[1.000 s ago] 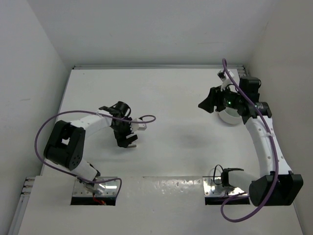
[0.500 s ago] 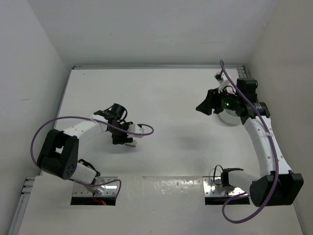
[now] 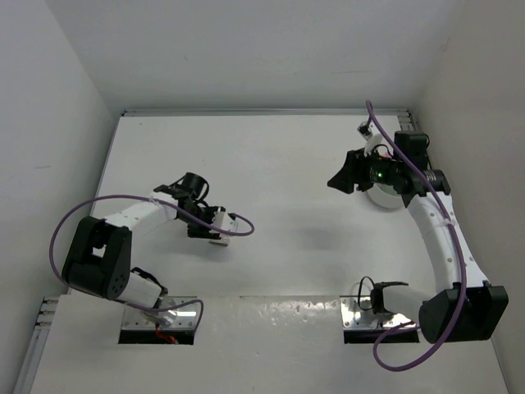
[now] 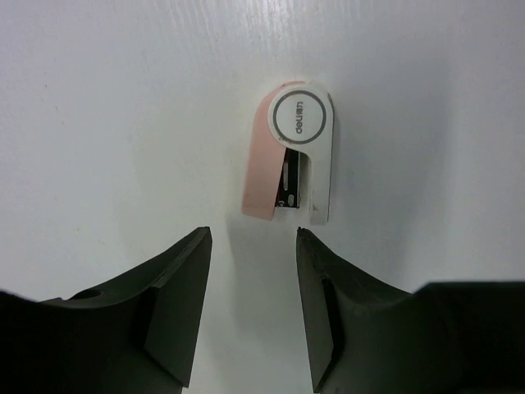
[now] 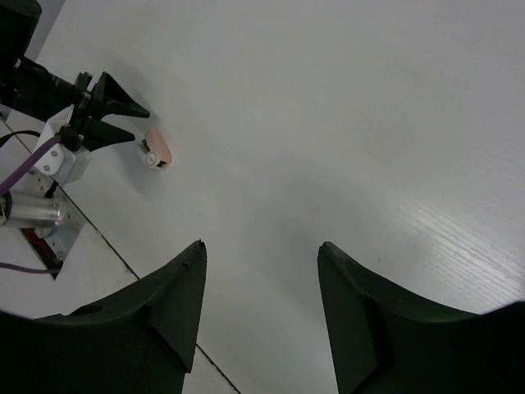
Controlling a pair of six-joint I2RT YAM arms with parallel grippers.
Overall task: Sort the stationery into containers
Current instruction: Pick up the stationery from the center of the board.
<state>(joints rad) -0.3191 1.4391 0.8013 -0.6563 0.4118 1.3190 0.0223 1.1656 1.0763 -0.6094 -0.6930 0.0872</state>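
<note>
White table [image 3: 279, 164] — plain white walls [image 3: 246, 49]

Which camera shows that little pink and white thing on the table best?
Left wrist view: the pink and white block lies close and sharp. The right wrist view shows it tiny; from above, the left gripper largely hides it.

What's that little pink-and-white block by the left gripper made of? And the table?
The block looks like hard plastic: smooth matte pink and white shells, printed grey ring. The table is smooth white with faint grain, probably laminate.
</note>
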